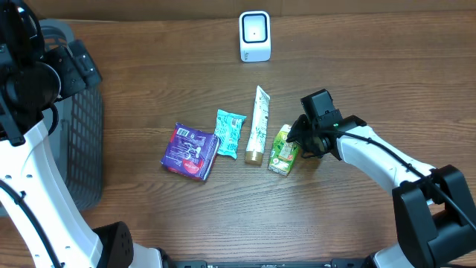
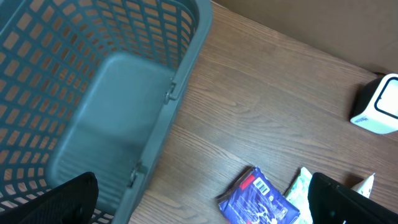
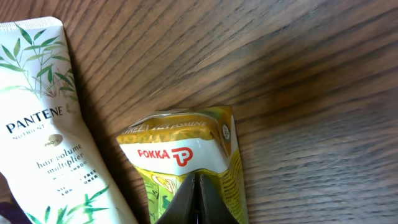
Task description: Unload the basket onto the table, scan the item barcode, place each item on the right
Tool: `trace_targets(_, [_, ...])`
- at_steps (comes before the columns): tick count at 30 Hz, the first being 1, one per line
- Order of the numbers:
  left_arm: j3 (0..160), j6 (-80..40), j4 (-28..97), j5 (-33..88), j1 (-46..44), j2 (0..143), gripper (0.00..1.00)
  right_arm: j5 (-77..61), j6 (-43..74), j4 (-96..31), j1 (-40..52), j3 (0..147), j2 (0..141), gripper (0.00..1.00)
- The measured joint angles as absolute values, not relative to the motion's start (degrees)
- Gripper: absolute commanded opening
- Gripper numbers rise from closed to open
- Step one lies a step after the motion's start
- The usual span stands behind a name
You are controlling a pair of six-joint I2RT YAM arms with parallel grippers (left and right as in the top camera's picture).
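A small green and gold drink carton (image 1: 283,150) lies on the brown wood-grain surface (image 1: 149,89), right of centre and just beside the cap end of a tube. In the right wrist view the carton (image 3: 186,155) shows a folded top, a gold strip with small pale lettering too fine to read, and a white band with "FOKKA" in red next to a red P-shaped logo. Below the band the pack is green with a yellowish pattern.

The right jaws are clenched. Their dark fingers (image 3: 186,205) meet in a thin line right on the carton, and I cannot tell whether a fold of it is pinched between them.

The long white squeeze tube (image 1: 258,125) with a gold cap has green bamboo leaves printed on it. The tube (image 3: 43,143) reads "PANTENE" and "hair volume multiplier".

To its left are a teal snack packet (image 1: 229,133) and a purple foil packet (image 1: 190,151) with a white barcode label. From the left wrist, that purple packet (image 2: 258,202) shows the barcode beside a red patch.

A white box-shaped scanner (image 1: 254,36) stands at the far edge of the surface, well apart from the carton.

The left jaws are released, with their black fingers (image 2: 62,199) spread wide above the rim of a grey plastic lattice basket (image 2: 124,74).
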State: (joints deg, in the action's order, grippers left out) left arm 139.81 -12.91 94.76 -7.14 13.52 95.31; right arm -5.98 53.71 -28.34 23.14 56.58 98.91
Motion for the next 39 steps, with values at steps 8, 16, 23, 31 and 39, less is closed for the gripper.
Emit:
trace_targets(8, [139.8,-12.9,94.8,-7.1,13.5,95.3,1.0,-7.2,55.6,-29.2,22.9,57.0,99.2,0.04])
trace_targets(16, [139.8,-12.9,94.8,-7.1,13.5,95.3,1.0,-10.2,55.7,-31.3,22.1,57.3,99.4,0.04])
trace_targets(23, [139.8,-12.9,94.8,-7.1,13.5,95.3,1.0,-16.6,43.4,-35.9,18.3,59.9,100.8,0.11])
trace_targets(31, [139.8,-12.9,94.8,-7.1,13.5,95.3,1.0,-21.4,32.5,-46.9,12.2,65.4,103.1,0.68])
trace_targets(39, [139.8,-12.9,94.7,-7.1,13.5,95.3,1.0,-23.6,28.7,-42.2,11.1,65.8,103.1,0.83])
